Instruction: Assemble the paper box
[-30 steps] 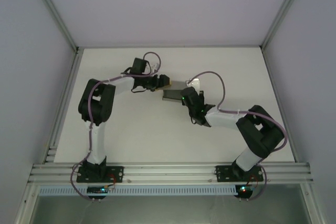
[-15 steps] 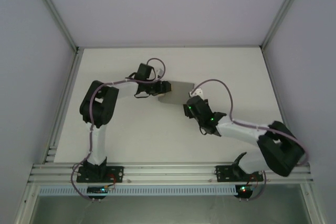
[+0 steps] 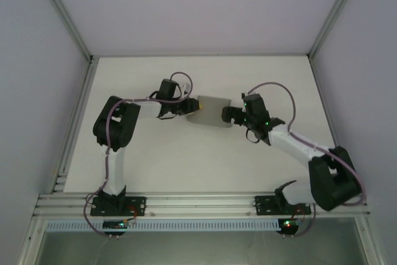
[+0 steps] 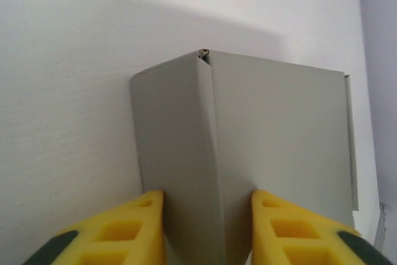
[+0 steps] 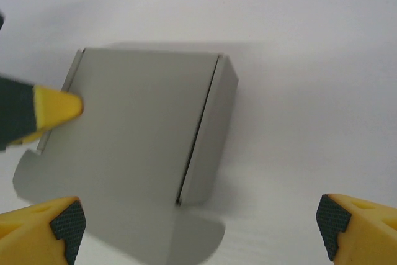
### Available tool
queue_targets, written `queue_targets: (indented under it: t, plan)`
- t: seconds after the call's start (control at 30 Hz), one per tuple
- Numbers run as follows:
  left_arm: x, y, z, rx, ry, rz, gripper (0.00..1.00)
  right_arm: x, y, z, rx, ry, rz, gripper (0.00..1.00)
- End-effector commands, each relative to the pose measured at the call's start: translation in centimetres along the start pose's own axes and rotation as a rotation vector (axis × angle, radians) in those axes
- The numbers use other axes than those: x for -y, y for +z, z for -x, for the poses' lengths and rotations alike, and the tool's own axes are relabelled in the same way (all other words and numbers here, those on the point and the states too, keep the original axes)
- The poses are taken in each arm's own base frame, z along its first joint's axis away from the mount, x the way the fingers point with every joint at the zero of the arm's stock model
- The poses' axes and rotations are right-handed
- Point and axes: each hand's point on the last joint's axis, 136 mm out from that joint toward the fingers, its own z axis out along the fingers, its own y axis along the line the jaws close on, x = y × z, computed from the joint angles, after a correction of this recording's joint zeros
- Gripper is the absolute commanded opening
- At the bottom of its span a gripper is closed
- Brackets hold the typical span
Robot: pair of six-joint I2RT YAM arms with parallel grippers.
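Tabletop: white flat tabletop (image 3: 186,159), carrying the work at mid-depth, beyond the arm bases.
Left claw: the left claw (image 4: 208,203) has its yellow fingers on either side of a raised fold. Card fills the gap, so it reads as pinching the box there.
Right claw: the right claw (image 5: 198,228) is spread wide above the box and grips nothing.
Work piece: thin grey card paper box (image 3: 214,111), resting on the tabletop between the two claws, left claw at its left edge, right claw at its right.
Done, as judged: the broad panel is flat on top and one narrow side wall (image 5: 214,134) is folded down.
Remaining, as judged: a rounded flap (image 5: 192,240) lies loose on the near side, untucked. The far side cannot be checked. Assembly is partway.
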Motion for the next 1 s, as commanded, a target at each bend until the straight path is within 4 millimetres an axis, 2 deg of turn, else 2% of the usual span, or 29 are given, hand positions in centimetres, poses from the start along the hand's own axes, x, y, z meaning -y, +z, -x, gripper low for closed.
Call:
queue_targets:
  t: [0.0,0.1,0.27,0.37,0.53,0.6,0.73,0.83,0.9,0.93,0.97]
  plan:
    - [-5.6,-0.1,-5.3,-0.101,-0.258,0.020,0.25,-0.5,1.7,-0.2,-0.104,0.120,0.066,0.99]
    - [-5.5,-0.5,-4.8,-0.073,-0.319,-0.081,0.19,-1.5,3.3,0.2,-0.144,0.164,0.143,0.99]
    - [-5.9,-0.8,-4.7,-0.061,-0.301,-0.062,0.18,-3.0,5.7,0.3,-0.210,0.175,0.201,0.98]
    - [-6.0,-0.9,-4.8,-0.065,-0.288,-0.050,0.18,-4.6,6.9,0.0,-0.253,0.234,0.292,0.96]
    - [-5.8,-0.6,-4.7,-0.063,-0.287,-0.073,0.19,-6.9,8.1,0.8,-0.254,0.309,0.427,0.73]
    - [-5.5,-0.6,-4.4,-0.059,-0.284,-0.089,0.20,-8.0,7.9,1.4,-0.246,0.349,0.498,0.64]
    - [-4.1,-1.0,-3.4,-0.034,-0.239,-0.128,0.22,-8.8,7.0,2.8,-0.203,0.424,0.603,0.53]
    - [-1.6,-2.3,-1.5,0.026,-0.145,-0.175,0.29,-8.6,6.2,2.9,-0.201,0.421,0.589,0.44]
    - [0.8,-3.7,0.1,0.080,-0.047,-0.211,0.48,-8.1,5.5,3.0,-0.195,0.395,0.548,0.41]
    - [1.9,-4.6,0.9,0.114,0.006,-0.212,0.51,-7.9,5.1,2.9,-0.195,0.389,0.529,0.41]
    - [2.9,-5.6,1.8,0.152,0.064,-0.198,0.59,-7.7,4.5,3.1,-0.197,0.387,0.519,0.41]
